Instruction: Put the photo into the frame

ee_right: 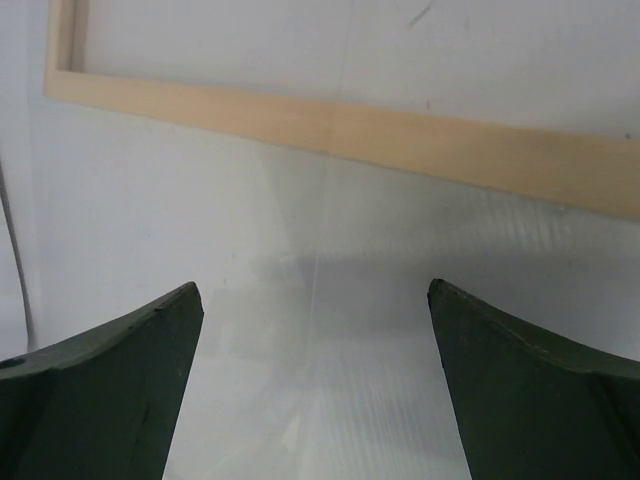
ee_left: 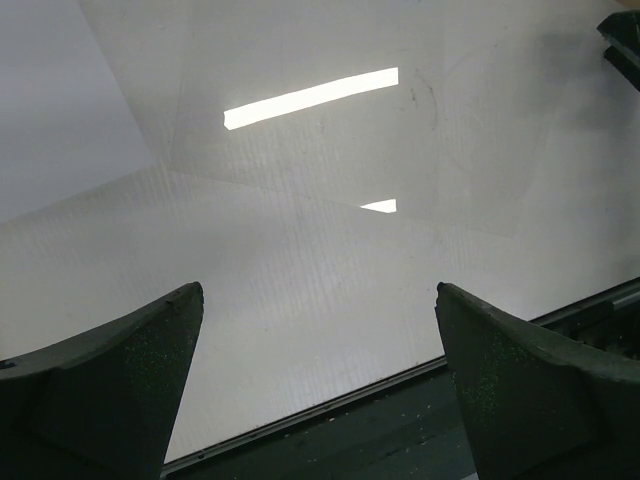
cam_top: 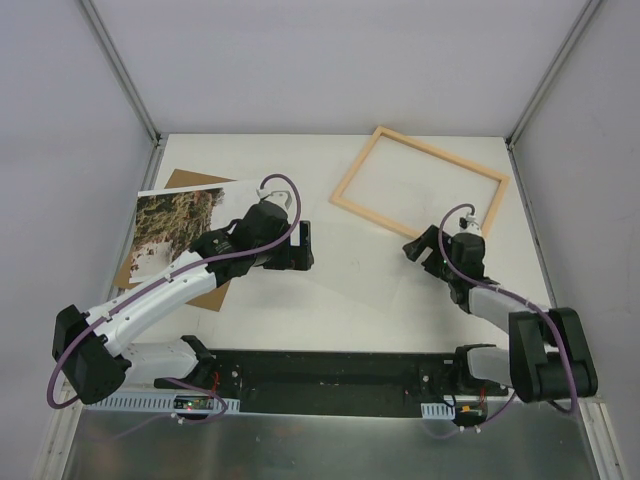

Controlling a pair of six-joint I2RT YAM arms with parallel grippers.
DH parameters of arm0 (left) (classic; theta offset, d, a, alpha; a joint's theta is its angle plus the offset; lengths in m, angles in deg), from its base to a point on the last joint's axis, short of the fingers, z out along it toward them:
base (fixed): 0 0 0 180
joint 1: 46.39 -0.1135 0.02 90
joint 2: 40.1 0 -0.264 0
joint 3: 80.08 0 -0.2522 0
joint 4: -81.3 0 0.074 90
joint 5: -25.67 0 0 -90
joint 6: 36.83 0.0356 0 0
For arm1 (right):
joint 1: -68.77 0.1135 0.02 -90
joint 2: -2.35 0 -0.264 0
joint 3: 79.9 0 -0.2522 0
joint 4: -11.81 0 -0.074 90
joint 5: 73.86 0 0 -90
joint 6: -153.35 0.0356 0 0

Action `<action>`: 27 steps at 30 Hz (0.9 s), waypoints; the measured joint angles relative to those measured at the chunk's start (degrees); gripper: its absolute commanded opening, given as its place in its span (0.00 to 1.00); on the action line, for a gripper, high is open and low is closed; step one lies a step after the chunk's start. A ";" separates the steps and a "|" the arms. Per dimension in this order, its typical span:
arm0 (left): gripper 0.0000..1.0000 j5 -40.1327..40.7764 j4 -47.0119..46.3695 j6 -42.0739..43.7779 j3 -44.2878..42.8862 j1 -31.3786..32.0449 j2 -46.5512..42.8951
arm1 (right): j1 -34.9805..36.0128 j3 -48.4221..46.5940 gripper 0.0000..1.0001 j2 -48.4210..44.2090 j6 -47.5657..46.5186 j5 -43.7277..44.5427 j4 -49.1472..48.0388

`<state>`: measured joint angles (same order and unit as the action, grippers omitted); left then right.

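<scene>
Your left pincer (cam_top: pixel 303 246) stands with its jaws as wide as they go and nothing between them. Its own camera shows only the pale desk (cam_top: pixel 300 315) and its dark near edge between the two dark fingers (ee_left: pixel 110 380). The thin rectangular paper photo (cam_top: pixel 170 225), a print of a green-brown rocky cliff, lies picture side up at the far left of the desk. It rests on a flat brown backing board (cam_top: pixel 208 293) that shows past its far and near edges. Your left arm crosses over the photo's lower right part, so the pincer sits just beyond the print and points away from it, toward the middle of the desk. You are not yet lined up for a grasp.

Your right pincer (cam_top: pixel 430 255) is just as wide and just as empty. It faces the rectangular frame (cam_top: pixel 445 152) of narrow light wood strips, which lies flat and slanted at the far right, well apart from the photo. The frame's near strip runs across the top of the right wrist view, a little ahead of the fingertips. That placing suggests a split of work: right side steadies the frame, left side fetches the print.

Faint straight edges and bright reflected bars in the left wrist view suggest a clear sheet (ee_left: pixel 330 150) lying flat mid-desk. Whether it belongs to the frame, I cannot tell.

A thin print lying flat gives you little to pinch, so you will likely need to work at an edge.
</scene>
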<state>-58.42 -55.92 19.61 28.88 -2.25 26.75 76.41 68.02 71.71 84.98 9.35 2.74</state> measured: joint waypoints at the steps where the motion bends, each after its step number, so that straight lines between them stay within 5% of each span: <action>1: 0.99 0.00 0.00 0.00 0.00 0.00 0.02 | -0.37 -0.31 0.99 1.62 0.33 -0.50 -2.03; 11: 0.99 -1.09 0.00 0.02 0.00 -0.39 0.02 | -2.21 -5.01 0.91 20.17 6.56 -9.25 -23.39; 18: 0.99 -1.27 0.02 0.04 0.00 -0.76 -0.02 | -2.21 -5.70 0.87 24.94 10.56 -12.48 -30.16; 22: 0.99 -1.33 0.02 0.04 0.00 -0.79 -0.02 | -2.21 -5.90 0.64 26.75 12.07 -13.27 -32.02; 27: 0.99 -1.53 0.04 0.04 0.00 -1.57 -0.02 | -2.19 -5.60 0.18 28.81 13.66 -13.49 -31.52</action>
<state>-59.95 -55.88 19.65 28.88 -3.83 26.72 74.23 62.42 100.52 98.64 -4.13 -28.78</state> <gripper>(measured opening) 0.990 0.380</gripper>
